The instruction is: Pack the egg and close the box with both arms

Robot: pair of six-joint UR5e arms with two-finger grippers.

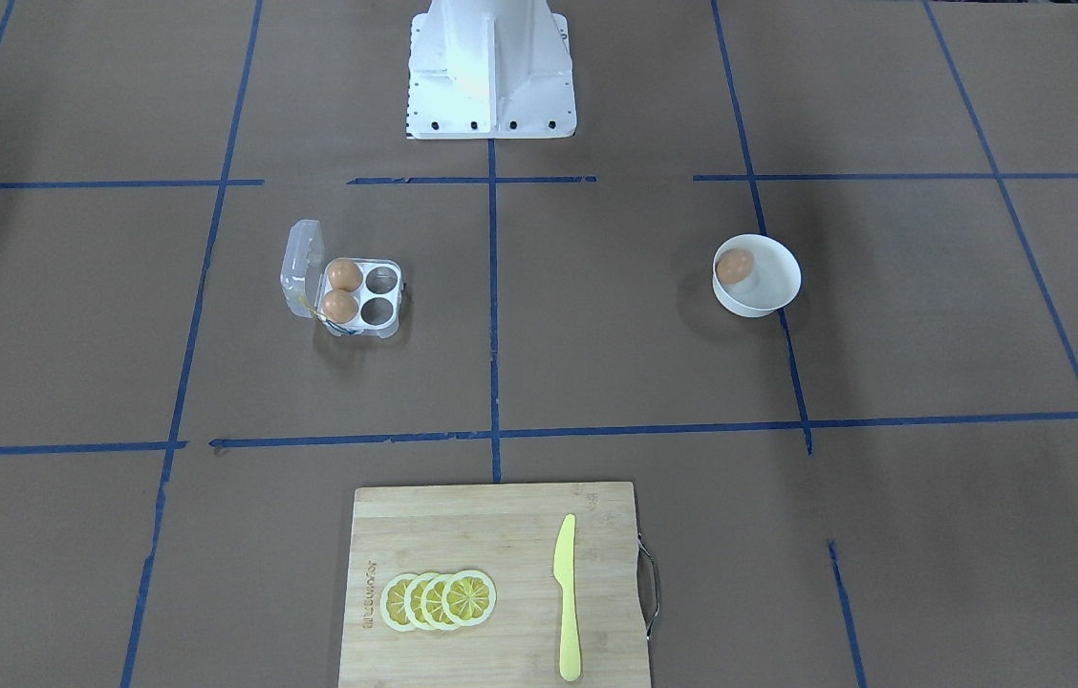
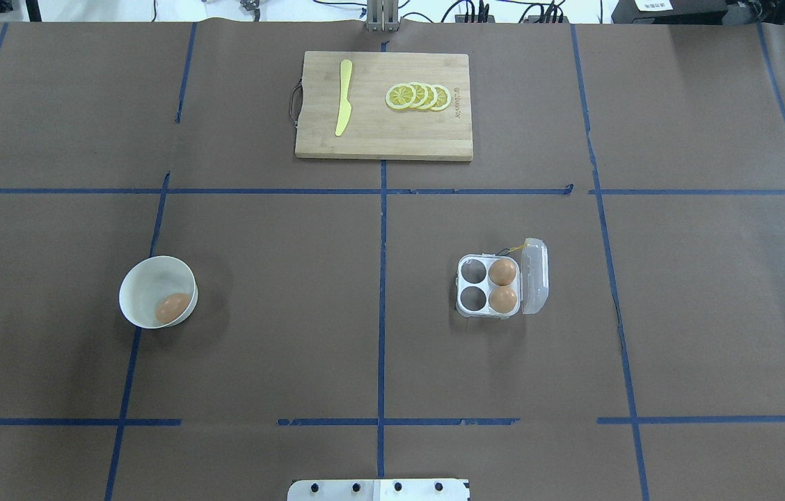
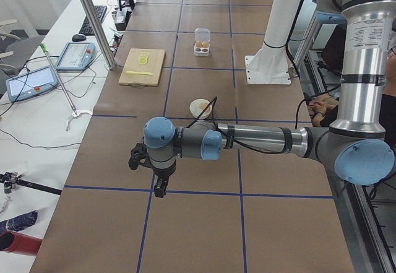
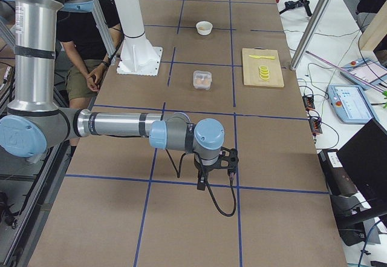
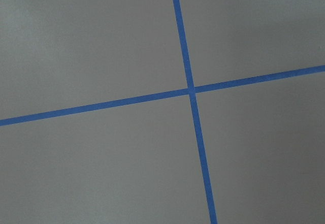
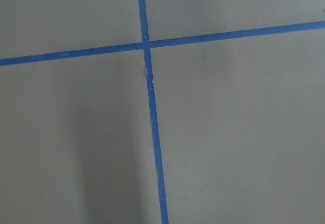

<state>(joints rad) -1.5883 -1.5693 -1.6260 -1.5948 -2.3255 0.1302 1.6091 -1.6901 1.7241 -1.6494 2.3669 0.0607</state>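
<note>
Left tool (image 3: 159, 189) and right tool (image 4: 202, 183) hung over bench (image 3: 198, 223); I could not tell either grip. Egg (image 2: 172, 307) lay in bowl (image 2: 149, 284); box (image 2: 536, 278) open.

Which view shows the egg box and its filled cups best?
The overhead exterior view: the box is seen straight down, lid open, two eggs in the cups beside the hinge, two cups empty. Front-facing shows the same, slightly oblique. Both side views show it small and far. The wrist views show only table.

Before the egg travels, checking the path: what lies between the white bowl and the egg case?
Overhead view: between white bowl and egg case, only brown paper and one blue tape line.
</note>
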